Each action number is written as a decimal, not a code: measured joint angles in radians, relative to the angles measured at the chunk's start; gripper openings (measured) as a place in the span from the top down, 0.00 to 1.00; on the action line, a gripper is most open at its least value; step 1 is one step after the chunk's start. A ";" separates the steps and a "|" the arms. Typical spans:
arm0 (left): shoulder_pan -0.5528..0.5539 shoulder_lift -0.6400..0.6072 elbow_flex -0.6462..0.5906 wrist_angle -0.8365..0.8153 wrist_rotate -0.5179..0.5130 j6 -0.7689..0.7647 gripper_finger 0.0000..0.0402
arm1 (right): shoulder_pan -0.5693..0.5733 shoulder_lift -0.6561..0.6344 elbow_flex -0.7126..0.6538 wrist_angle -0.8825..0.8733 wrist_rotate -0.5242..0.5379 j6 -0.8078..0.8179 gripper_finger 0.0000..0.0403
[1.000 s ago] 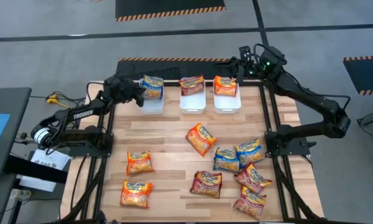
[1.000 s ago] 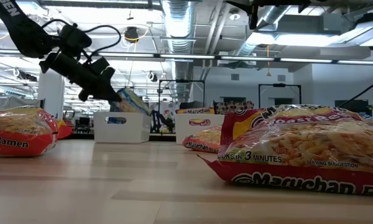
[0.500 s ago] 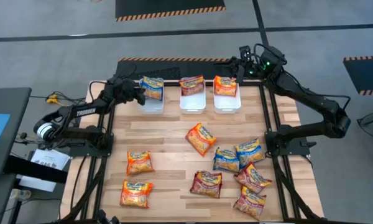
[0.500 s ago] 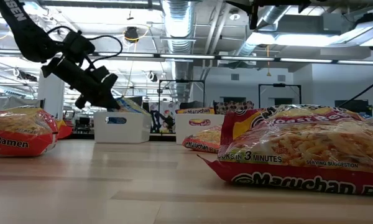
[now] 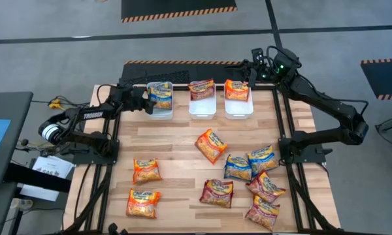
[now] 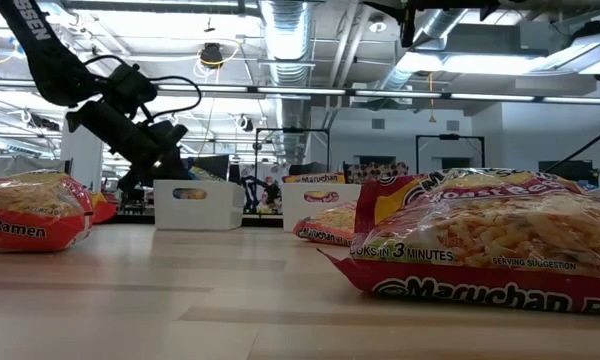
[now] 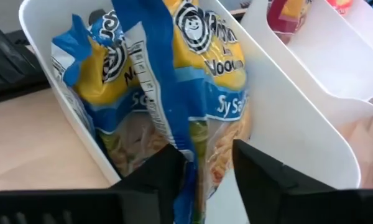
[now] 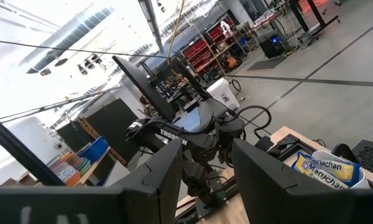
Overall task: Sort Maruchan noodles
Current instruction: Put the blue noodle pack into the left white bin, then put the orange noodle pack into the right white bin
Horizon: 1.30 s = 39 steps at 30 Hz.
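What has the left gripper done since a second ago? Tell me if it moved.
Yes. In the high view the left gripper has stayed at the left bin, moving slightly lower and opening its fingers at the blue packet in that bin.

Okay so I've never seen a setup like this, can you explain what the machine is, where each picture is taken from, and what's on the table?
It is a robot with two dark jointed arms at a wooden table, each ending in a two-finger gripper. One picture looks straight down, one looks level across the tabletop, and two come from cameras on the wrists.

At the far edge stand three white bins, each already holding ramen packets. About nine more packets, blue, orange and maroon, lie loose on the table.

The left gripper is at the leftmost bin. Its wrist camera shows a blue packet standing in that bin with its lower edge between the parted fingers, so it looks released or nearly so.

The right gripper waits, open and empty, above the rightmost bin.
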<state>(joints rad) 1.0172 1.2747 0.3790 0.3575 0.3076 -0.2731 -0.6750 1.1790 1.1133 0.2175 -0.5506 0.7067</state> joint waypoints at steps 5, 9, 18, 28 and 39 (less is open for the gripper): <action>0.001 -0.004 0.000 -0.008 0.000 -0.040 0.55 | 0.000 0.000 0.000 0.000 0.000 0.000 0.58; 0.015 -0.029 0.000 -0.022 0.003 -0.050 0.51 | 0.000 0.000 0.000 0.000 -0.001 0.000 0.58; 0.061 -0.118 0.000 -0.099 0.007 -0.089 0.50 | 0.000 0.000 0.000 -0.001 -0.003 -0.005 0.58; 0.028 -0.215 0.010 -0.072 0.257 -0.223 0.50 | 0.000 0.000 0.000 -0.001 -0.005 -0.008 0.58; -0.016 -0.215 0.113 -0.250 0.162 -0.142 0.50 | 0.009 0.004 0.000 -0.002 -0.004 -0.008 0.58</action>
<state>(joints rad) 1.0013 1.0595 0.4919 0.1072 0.4699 -0.4154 -0.6659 1.1831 1.1133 0.2157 -0.5542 0.6987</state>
